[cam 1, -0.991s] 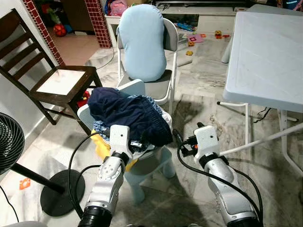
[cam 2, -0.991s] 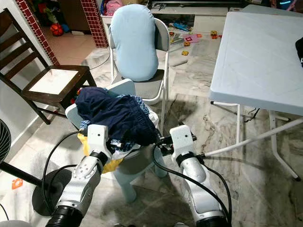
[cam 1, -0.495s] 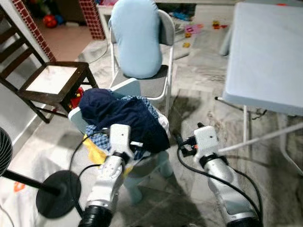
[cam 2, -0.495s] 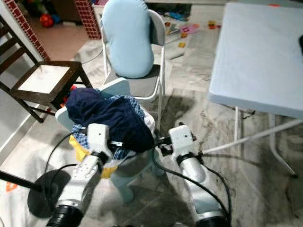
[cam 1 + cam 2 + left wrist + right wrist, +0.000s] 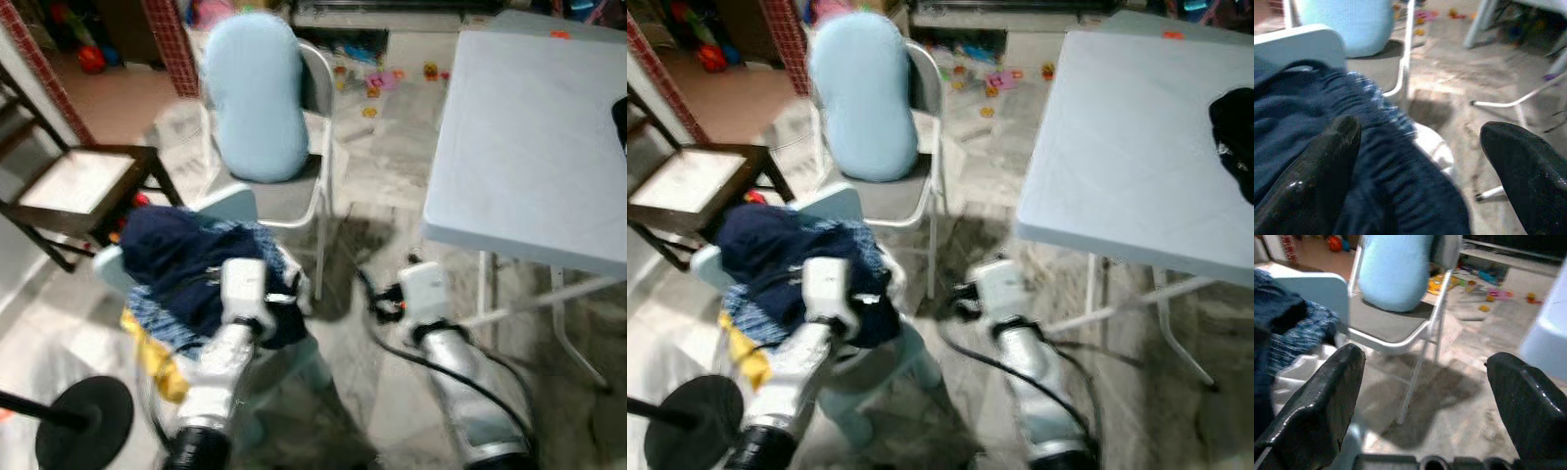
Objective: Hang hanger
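A heap of dark blue clothes (image 5: 181,264) lies on a small light-blue chair (image 5: 223,204) in front of me. My left gripper (image 5: 1420,132) is open, its fingers wide apart over the near edge of the dark blue fabric (image 5: 1298,147). One of those fingers (image 5: 1327,161) rests against the cloth. My right gripper (image 5: 1425,360) is also open and hangs over the floor to the right of the small chair. It faces a folding chair (image 5: 1391,325) with a pale blue cushion (image 5: 255,93). The head views are blurred.
A white folding table (image 5: 529,137) stands at the right with a black thing (image 5: 1234,127) on it. Its thin legs (image 5: 514,304) reach toward my right arm. A dark wooden chair (image 5: 73,186) stands at the left. A fan base (image 5: 83,426) sits at the lower left.
The whole picture has slid left and blurred, so the camera has turned right. More of the table shows. Both arms have moved with the camera, grippers still open.
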Controlling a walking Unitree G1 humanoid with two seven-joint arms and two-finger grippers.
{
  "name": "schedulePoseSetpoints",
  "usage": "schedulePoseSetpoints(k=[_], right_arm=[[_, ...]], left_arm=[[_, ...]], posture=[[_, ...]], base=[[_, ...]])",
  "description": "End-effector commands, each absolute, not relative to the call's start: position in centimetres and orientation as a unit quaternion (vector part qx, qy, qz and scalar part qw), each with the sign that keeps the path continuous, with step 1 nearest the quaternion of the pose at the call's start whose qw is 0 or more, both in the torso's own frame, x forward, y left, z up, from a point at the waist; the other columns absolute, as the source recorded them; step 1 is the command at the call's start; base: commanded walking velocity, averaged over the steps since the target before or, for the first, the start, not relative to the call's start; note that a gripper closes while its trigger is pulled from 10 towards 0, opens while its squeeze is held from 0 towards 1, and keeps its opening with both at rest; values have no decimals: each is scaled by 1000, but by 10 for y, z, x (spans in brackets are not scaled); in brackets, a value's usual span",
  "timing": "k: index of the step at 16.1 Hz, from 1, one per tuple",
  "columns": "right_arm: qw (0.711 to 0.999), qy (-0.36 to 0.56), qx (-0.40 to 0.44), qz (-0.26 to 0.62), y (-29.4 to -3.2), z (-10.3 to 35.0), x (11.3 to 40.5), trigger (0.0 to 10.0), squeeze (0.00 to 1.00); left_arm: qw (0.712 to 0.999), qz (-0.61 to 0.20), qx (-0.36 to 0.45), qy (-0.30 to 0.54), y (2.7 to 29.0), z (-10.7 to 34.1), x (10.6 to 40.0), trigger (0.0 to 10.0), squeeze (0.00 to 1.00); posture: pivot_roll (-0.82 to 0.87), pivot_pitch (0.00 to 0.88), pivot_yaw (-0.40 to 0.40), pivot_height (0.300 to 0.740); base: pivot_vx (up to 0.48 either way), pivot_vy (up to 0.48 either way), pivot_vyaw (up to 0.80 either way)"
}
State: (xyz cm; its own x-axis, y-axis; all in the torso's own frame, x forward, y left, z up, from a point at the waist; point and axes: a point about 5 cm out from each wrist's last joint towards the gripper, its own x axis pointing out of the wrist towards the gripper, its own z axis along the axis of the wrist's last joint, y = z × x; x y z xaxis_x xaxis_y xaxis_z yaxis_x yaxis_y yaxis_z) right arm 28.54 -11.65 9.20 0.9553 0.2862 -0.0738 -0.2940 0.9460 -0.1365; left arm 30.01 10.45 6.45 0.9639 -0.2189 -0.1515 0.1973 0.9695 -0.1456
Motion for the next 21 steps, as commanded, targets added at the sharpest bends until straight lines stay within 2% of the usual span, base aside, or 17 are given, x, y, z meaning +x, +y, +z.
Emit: schedulePoseSetpoints(k=[1, 5, 9, 12, 14, 18, 20, 21], right_arm=[[986, 30, -79, 146, -119, 91, 285, 10000, 0], [985, 34, -79, 150, -118, 90, 285, 10000, 0], [983, 43, -81, 157, -121, 88, 282, 10000, 0], [982, 46, -83, 166, -117, 88, 283, 10000, 0], [980, 41, -87, 173, -114, 91, 283, 10000, 0], [980, 54, -85, 170, -117, 87, 280, 10000, 0], [977, 64, -81, 189, -113, 85, 278, 10000, 0], [967, 81, -88, 226, -111, 82, 275, 10000, 0]], left_arm=[[988, -104, -66, 92, 102, 62, 298, 10000, 0], [988, -99, -65, 103, 96, 58, 293, 10000, 0], [986, -96, 0, 138, 107, 53, 277, 10000, 0], [968, -149, 84, 183, 103, 39, 271, 10000, 0], [963, -154, 109, 194, 99, 40, 274, 10000, 0], [929, -237, 193, 209, 83, 42, 265, 10000, 0], [917, -260, 209, 221, 80, 39, 262, 10000, 0], [909, -274, 219, 224, 78, 39, 260, 10000, 0]], posture=[[-89, 125, 81, 740], [-88, 126, 78, 740], [-81, 138, 68, 740], [-74, 142, 65, 740], [-86, 152, 67, 740], [-84, 167, 82, 740], [-84, 170, 84, 740], [-87, 169, 86, 740]], base=[[0, 0, 0], [0, 0, 0], [0, 0, 0], [0, 0, 0], [0, 0, 0], [0, 0, 0], [0, 0, 0], [0, 0, 0]])
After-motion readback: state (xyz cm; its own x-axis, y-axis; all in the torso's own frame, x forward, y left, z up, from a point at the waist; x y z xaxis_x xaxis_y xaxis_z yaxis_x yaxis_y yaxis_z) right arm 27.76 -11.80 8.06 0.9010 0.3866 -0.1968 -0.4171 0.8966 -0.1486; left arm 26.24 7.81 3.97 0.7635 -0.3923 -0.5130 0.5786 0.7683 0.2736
